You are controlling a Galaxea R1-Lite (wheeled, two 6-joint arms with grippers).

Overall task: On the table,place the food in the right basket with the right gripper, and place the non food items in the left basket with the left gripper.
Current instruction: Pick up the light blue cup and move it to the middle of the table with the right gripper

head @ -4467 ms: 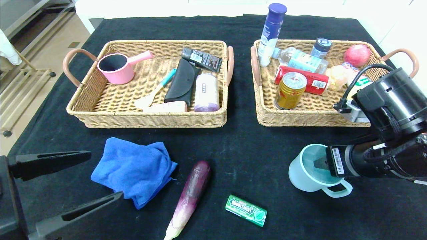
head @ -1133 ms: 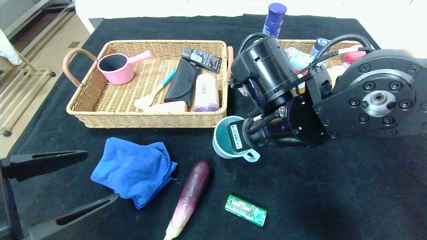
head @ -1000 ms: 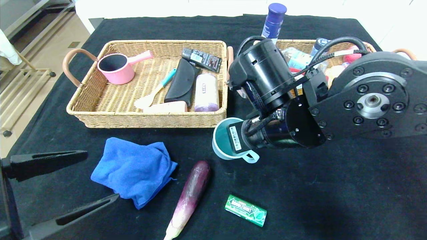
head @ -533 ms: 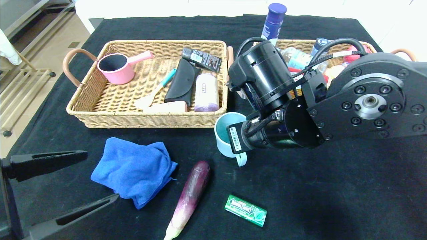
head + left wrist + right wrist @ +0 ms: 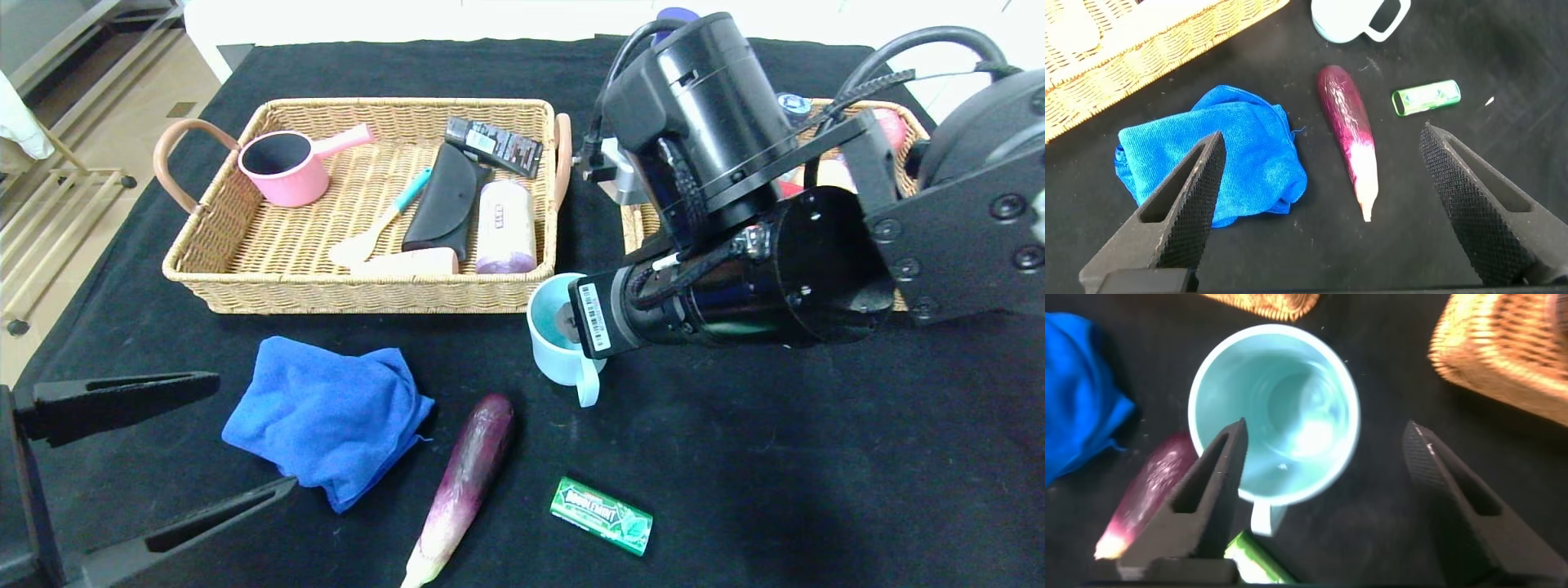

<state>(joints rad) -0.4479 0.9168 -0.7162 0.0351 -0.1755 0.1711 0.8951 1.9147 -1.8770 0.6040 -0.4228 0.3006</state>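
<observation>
Mug point(image 5: 558, 339) sits upright on the black table point(image 5: 816, 457), just off the left basket point(image 5: 367, 290) corner; I see right gripper point(image 5: 1319, 469) spread above it, apparently touching nothing.

The cup point(image 5: 558, 339) no longer sits far out on the right side of the desk point(image 5: 816, 490); it now stands upright between the two baskets, just in front of the left basket's point(image 5: 367, 290) near corner, handle towards the robot. A second ago it hung tilted in the right claw point(image 5: 1323, 469); now that claw is spread wide and lifted clear above the rim, touching nothing. The right arm has risen, covering more of the right basket point(image 5: 633, 233).
</observation>
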